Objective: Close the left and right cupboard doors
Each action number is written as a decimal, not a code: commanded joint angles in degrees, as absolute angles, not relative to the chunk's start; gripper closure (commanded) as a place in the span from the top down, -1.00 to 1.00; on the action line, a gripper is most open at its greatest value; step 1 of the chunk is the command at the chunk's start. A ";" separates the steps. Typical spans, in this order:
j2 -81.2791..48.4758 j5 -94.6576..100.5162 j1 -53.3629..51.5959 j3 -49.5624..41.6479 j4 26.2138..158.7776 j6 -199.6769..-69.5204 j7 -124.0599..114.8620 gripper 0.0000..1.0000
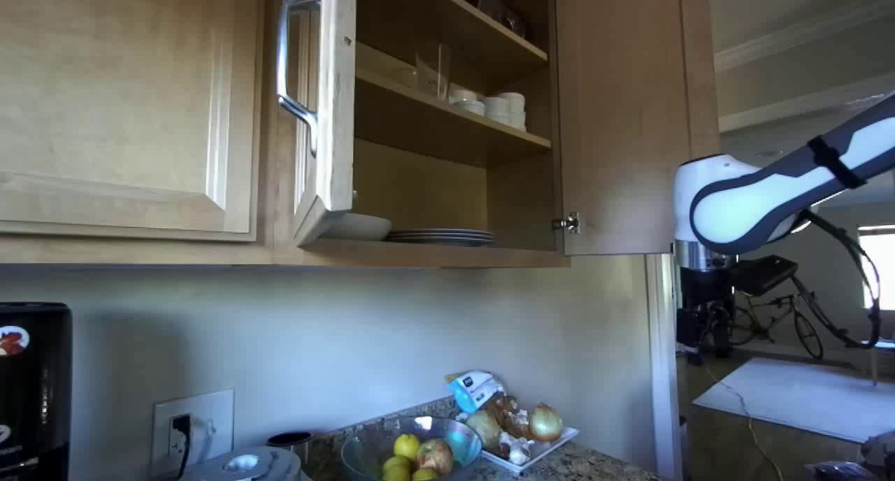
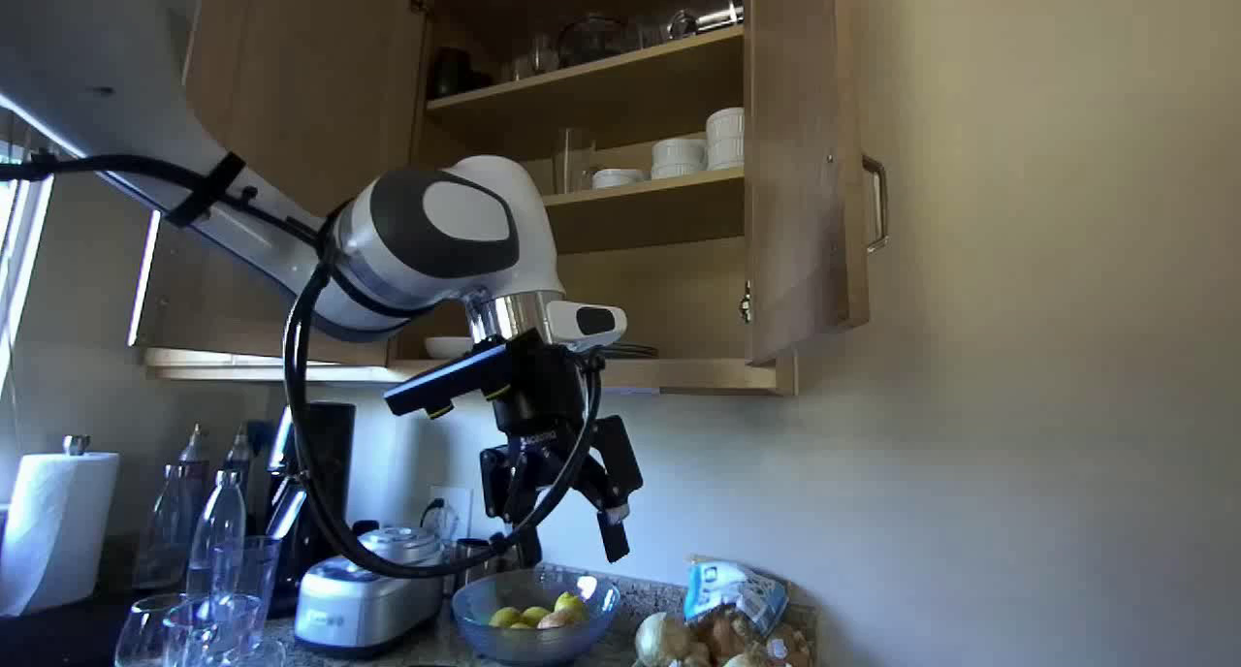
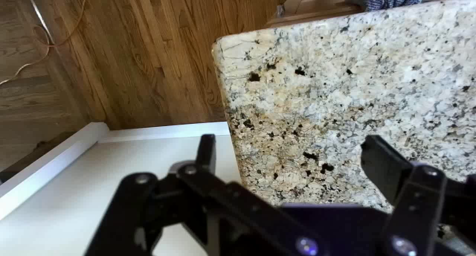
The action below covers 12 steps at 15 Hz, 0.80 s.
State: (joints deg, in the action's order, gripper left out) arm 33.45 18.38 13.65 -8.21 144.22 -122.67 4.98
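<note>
The left cupboard door (image 1: pixel 335 96) stands open, nearly edge-on, with its silver bar handle (image 1: pixel 282 54). It also shows open in an exterior view (image 2: pixel 301 76), partly behind my arm, its handle not visible there. The right cupboard door (image 1: pixel 622 110) stands open with its inner face showing; in an exterior view (image 2: pixel 800 163) its silver handle (image 2: pixel 877 205) juts out on the right. My gripper (image 2: pixel 572 543) points down below the cupboard's bottom edge, apart from both doors. In the wrist view the gripper (image 3: pixel 288 142) has its fingers wide apart with nothing between them. Neither door shows there.
The cupboard shelves (image 1: pixel 447 117) hold white ramekins, glasses and plates. A broader closed door (image 1: pixel 112 103) is at the left. A fruit bowl (image 2: pixel 533 614), onions (image 2: pixel 664 638), glasses (image 2: pixel 213 628) and a silver appliance (image 2: pixel 364 599) stand on the granite counter (image 3: pixel 334 99).
</note>
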 commanded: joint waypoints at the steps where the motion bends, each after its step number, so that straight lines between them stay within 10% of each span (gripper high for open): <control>1: 33.46 18.52 13.34 -8.47 144.07 -122.44 4.87 1.00; 12: 36.17 16.77 10.85 -7.85 145.35 -122.64 6.70 1.00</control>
